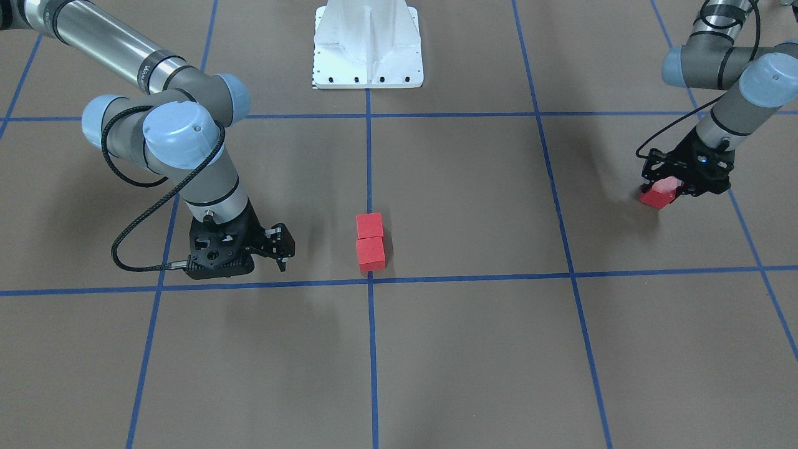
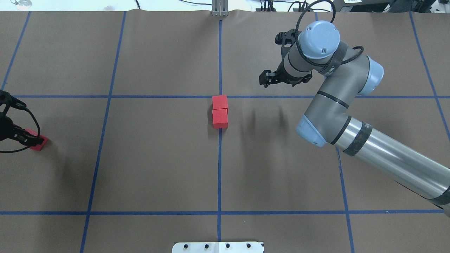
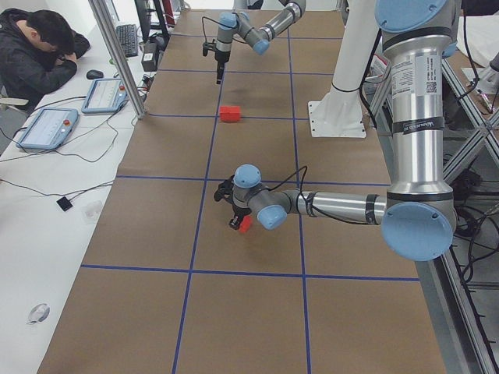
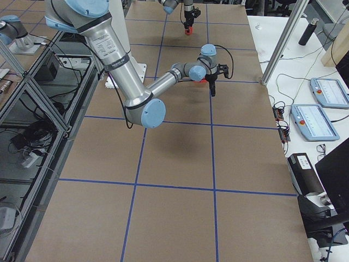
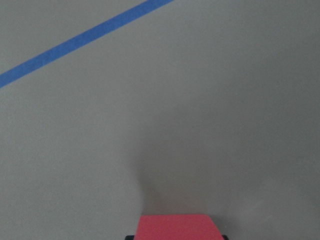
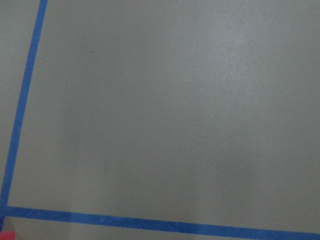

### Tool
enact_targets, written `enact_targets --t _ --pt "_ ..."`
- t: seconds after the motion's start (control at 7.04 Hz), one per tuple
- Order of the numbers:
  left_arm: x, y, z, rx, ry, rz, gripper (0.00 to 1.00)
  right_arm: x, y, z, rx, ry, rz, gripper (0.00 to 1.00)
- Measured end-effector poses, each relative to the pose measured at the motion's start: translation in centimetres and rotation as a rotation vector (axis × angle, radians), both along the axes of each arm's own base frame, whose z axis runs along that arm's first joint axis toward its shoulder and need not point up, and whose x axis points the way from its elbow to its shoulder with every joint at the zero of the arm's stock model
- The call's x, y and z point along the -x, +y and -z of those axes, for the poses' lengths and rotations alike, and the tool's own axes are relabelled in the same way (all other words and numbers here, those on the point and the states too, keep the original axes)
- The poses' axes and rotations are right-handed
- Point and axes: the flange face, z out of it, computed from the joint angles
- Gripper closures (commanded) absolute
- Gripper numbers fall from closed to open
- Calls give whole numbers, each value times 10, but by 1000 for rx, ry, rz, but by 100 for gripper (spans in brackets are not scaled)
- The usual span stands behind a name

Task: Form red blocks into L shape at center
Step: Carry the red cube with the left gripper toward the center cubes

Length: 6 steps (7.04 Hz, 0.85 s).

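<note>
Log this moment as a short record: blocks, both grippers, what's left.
pair of blocks: touching in a row, next to the center crossing
third block: far out on the robot's left
left gripper: shut on third block
right gripper: empty, beside the pair; open
remaining: third block must join the pair to make the L

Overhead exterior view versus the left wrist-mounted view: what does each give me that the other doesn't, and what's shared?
Only the overhead shows the two red blocks touching in a line beside the center, the right hand off to their right, and the left hand itself at the frame's edge. Only the left wrist view shows the third red block close up, with open brown surface ahead. Both show that block, blue tape and the brown surface.
</note>
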Motion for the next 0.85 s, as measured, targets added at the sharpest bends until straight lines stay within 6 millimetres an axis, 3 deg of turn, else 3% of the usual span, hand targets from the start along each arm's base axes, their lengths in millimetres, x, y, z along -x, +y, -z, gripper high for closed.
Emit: enact_targets --t 0.28,0.57,0.71,0.85 --pt "15 -2 6 25 22 23 100 2 1 -1 2 2 2 1" --pt "77 -22 0 83 26 167 100 6 4 0 3 -1 4 1" --pt "101 -35 7 81 49 176 100 7 4 1 4 -2 3 1" --pt "107 -50 25 111 79 157 100 7 5 0 5 -1 4 1"
